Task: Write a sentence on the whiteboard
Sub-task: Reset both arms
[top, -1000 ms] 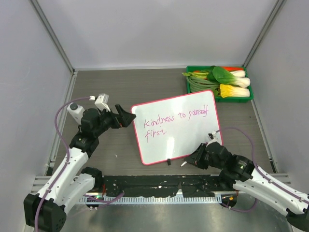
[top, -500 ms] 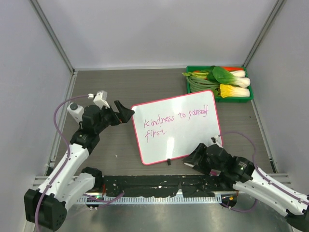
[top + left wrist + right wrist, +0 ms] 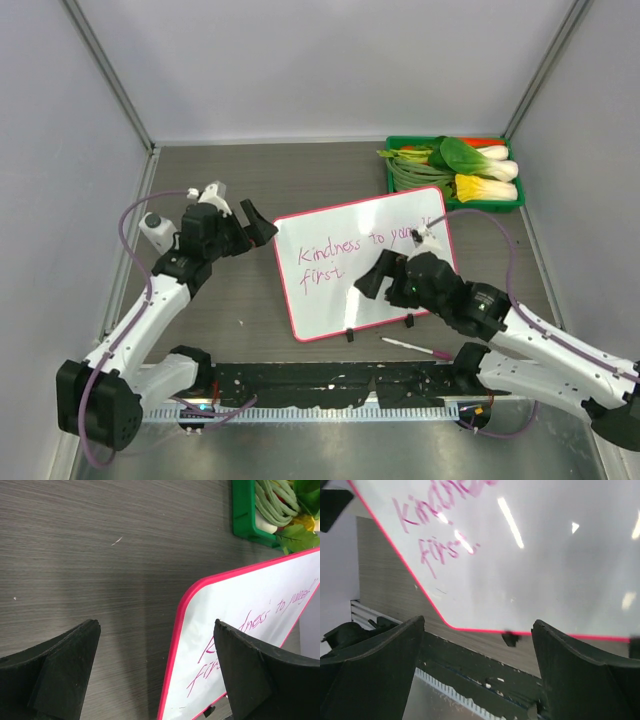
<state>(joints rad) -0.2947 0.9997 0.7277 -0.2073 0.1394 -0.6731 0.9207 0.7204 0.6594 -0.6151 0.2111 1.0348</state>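
Observation:
The whiteboard lies flat mid-table, pink-framed, with two black clips on its near edge. The sentence in pink cursive reads "Kindness to yourself first". My right gripper hovers open over the board's middle, hiding part of the writing, with nothing between its fingers. In the right wrist view the board, the sentence and a clip show past the gripper. My left gripper stands open beside the board's far-left corner, apart from it. Its own view shows the gripper above the board's edge.
A slim pink-tipped marker lies on the table just in front of the board's near edge. A green tray of vegetables sits at the back right, also in the left wrist view. A black rail runs along the near edge.
My right gripper has opened, let go of the marker near the front edge, and risen back over the board. My left gripper has tilted slightly, staying beside the board's corner.

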